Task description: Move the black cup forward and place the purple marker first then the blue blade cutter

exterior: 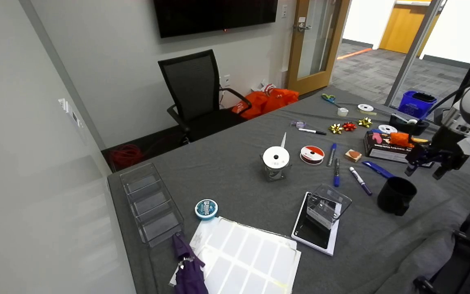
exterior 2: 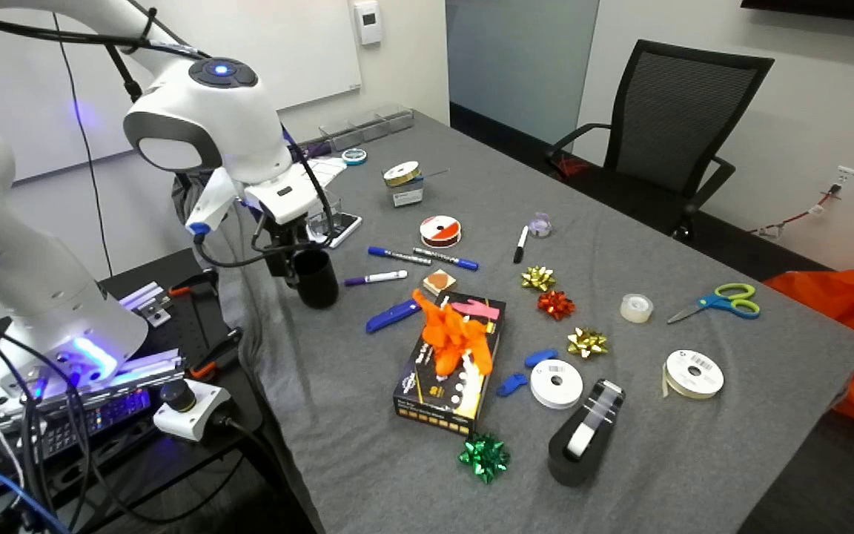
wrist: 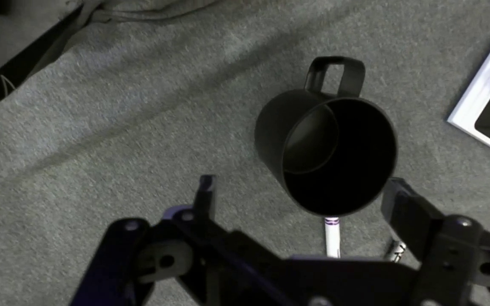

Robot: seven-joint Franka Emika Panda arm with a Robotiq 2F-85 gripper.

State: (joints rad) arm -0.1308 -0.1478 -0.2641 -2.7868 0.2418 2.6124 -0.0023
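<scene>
Standing spread with nothing gripped, the black two-fingered claw [wrist: 301, 183] hangs just beside the matte black cylindrical cup [wrist: 326, 146], upright on the cloth-covered table [exterior: 227, 179]. Wrist view: cup lies beyond the fingertips [wrist: 404, 208], off toward one of them, squared handle [wrist: 352, 78] on its far side. Contact: cannot tell. Likely needs centring before closing. Surface: grey cloth [wrist: 113, 178], creased near cup. Room: black mesh office chair [exterior: 192, 81], wood-framed glass door [exterior: 314, 45].

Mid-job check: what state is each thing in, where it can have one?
Hand: open, holding nothing.
Black cup: upright, nothing seen inside.
Purple marker: capped, lying flat.
Blue cutter: lying flat, blade state unclear.
Two blue markers: capped.
Black marker: capped.
Scissors: closed.
Wall screen: dark.
</scene>
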